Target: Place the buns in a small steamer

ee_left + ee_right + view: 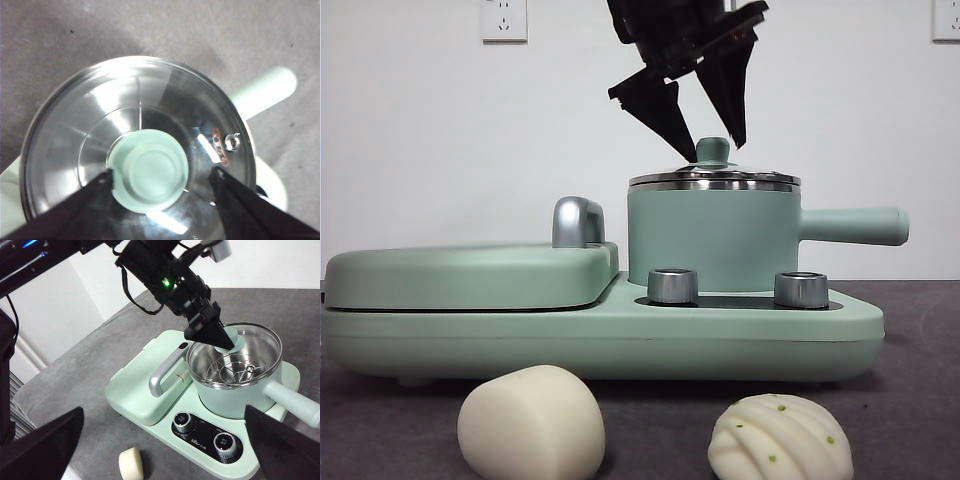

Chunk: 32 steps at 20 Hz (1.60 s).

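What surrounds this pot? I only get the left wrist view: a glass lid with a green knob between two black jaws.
Observer: The small steamer stands on a mint-green cooker base, beside a flat griddle with a chrome handle.
Operator: Where are the buns?
Observer: Both are outside the pot, on the table in front of the base: the smooth bun and the ridged bun.
Operator: And the other arm?
Observer: The right gripper hangs back, jaws wide open and empty, facing the left gripper over the pot.
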Tool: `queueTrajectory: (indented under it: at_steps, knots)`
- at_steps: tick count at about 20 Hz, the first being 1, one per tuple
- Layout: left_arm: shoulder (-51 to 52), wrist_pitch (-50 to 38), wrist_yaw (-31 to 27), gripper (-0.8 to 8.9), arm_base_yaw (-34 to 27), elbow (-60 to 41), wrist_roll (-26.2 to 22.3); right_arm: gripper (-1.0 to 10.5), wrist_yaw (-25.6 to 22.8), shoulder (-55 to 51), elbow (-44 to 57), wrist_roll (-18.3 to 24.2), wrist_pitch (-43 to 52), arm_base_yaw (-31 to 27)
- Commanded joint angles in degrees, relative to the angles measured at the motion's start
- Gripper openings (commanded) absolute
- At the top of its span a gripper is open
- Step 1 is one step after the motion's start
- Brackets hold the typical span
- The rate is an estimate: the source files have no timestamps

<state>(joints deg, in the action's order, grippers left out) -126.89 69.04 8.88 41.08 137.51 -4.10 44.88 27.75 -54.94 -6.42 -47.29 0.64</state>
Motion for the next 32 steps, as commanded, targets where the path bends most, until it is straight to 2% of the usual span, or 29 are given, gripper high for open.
queueTrajectory:
  at_steps: [1, 9, 11, 17, 24, 29, 32]
  knots:
    - [-1.66, -0.35, -2.16, 2.60, 1.09, 2.03, -1.57, 5.1, -0.04, 0.26, -0.90, -0.26, 0.42, 0.09]
    - [-2.05, -0.70, -3.34, 1.75, 1.33, 2.03, -2.19, 5.1, -0.04, 0.26, -0.90, -0.24, 0.15, 0.09]
    - [-2.16, -0.68, -3.37, 1.11, 1.31, 2.03, -2.19, 5.1, -0.04, 0.26, -0.90, -0.24, 0.02, 0.09]
    - [-2.03, 0.37, -3.37, 1.10, 1.33, 3.10, -2.32, 5.1, -0.07, 0.26, -0.90, -0.24, 0.09, 0.09]
    - [-1.95, 5.03, -3.37, 1.09, 1.20, 13.33, -1.20, 5.1, -0.09, 0.26, -0.90, -0.52, 0.04, 0.09]
    - [0.39, 8.55, -3.37, 1.09, -1.27, 15.80, -0.13, 5.1, 0.92, 2.95, -0.92, -4.11, -2.58, 0.76]
    - [3.04, 9.22, -3.37, 1.09, -4.33, 15.80, 0.33, 5.1, 1.66, 6.95, -0.96, -5.84, -3.54, 3.98]
